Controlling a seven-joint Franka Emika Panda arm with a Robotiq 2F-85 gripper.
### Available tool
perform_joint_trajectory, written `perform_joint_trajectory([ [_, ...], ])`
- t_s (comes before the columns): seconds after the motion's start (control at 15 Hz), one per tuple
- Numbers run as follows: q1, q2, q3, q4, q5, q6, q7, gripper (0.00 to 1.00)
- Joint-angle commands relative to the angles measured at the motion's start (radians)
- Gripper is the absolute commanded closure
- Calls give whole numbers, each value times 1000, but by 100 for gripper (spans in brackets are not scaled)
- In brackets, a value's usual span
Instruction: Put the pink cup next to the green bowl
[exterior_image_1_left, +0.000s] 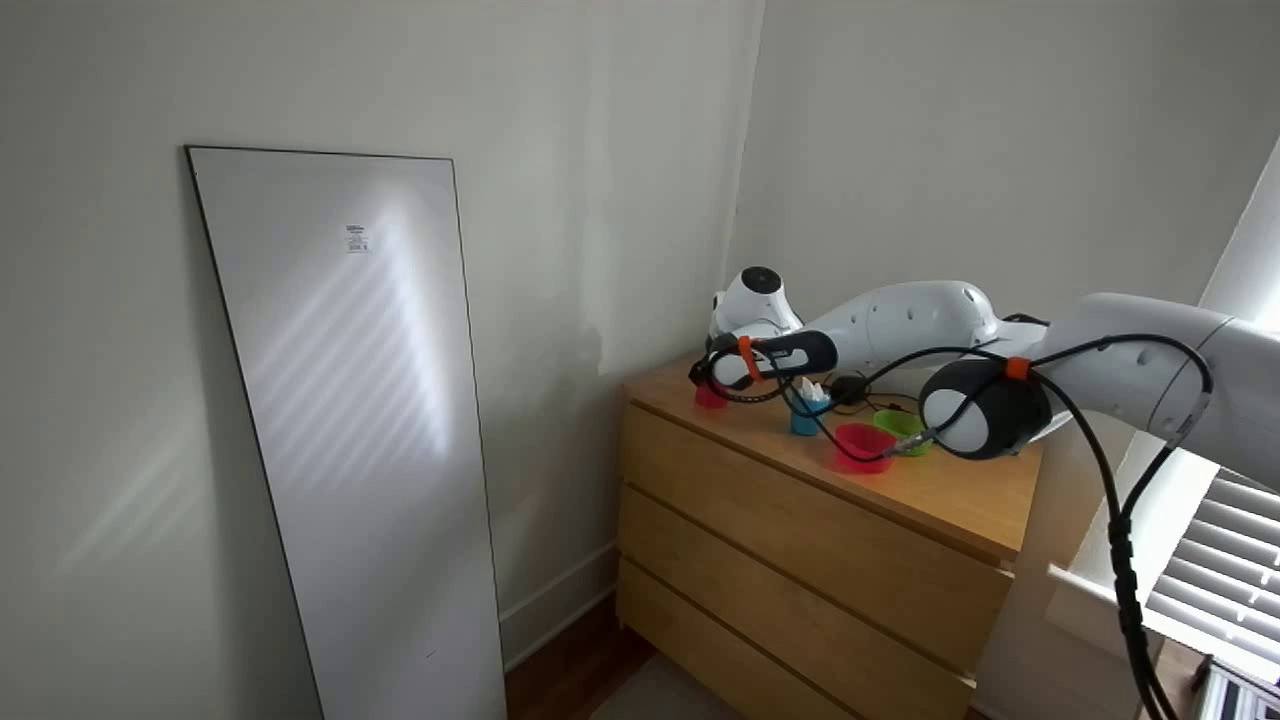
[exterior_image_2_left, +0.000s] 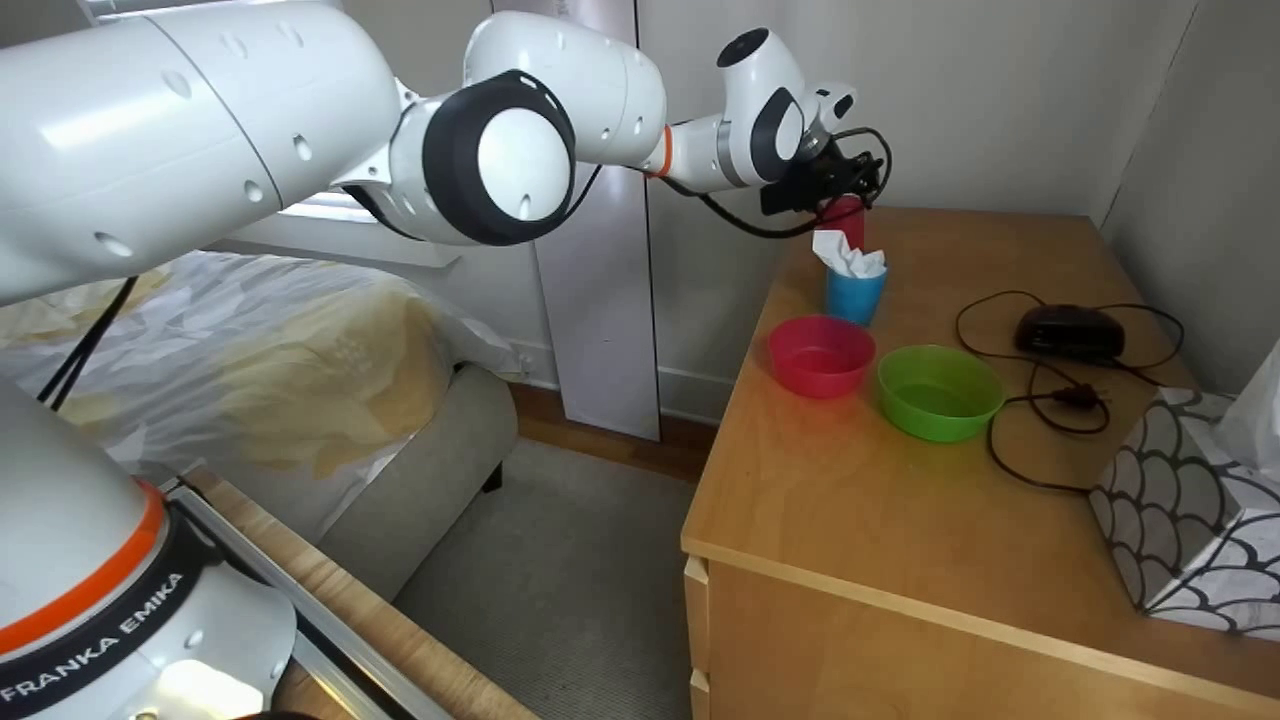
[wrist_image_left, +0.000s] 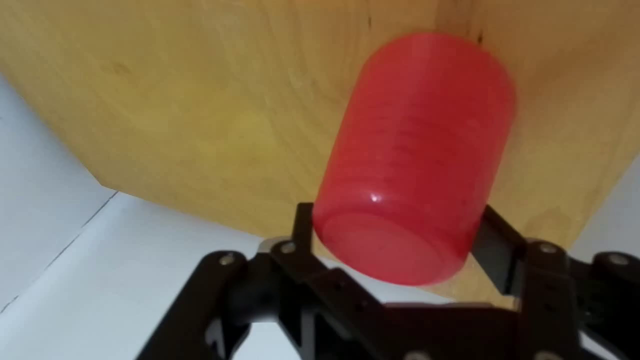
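Note:
The pink cup (exterior_image_1_left: 711, 397) is at the far end of the dresser top, below my gripper; it also shows in an exterior view (exterior_image_2_left: 848, 222), partly hidden. In the wrist view the cup (wrist_image_left: 419, 130) has its closed flat end toward me. My gripper's (wrist_image_left: 397, 212) fingers touch both sides of the cup near that end, shut on it. The gripper (exterior_image_2_left: 822, 188) is visible in both exterior views. I cannot tell whether the cup touches the wood. The green bowl (exterior_image_2_left: 938, 395) sits upright away from the gripper; it also shows behind a cable (exterior_image_1_left: 893, 422).
A magenta bowl (exterior_image_2_left: 822, 357) stands beside the green bowl. A blue cup (exterior_image_2_left: 855, 298) with white tissue stands between it and the pink cup. A black device (exterior_image_2_left: 1070, 332) with cords and a patterned tissue box (exterior_image_2_left: 1165, 500) are farther right. The dresser (exterior_image_2_left: 900, 520) ends near the bowls.

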Motion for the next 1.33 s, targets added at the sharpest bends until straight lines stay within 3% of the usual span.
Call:
perform_joint_trajectory([
  [0.0, 22, -17, -59, 1, -22, -140, 68, 26],
  [0.67, 9, -86, -101, -1, -3, -501, 114, 25],
  [1.27, -90, -119, -73, -2, 79, -638, 186, 23],
])
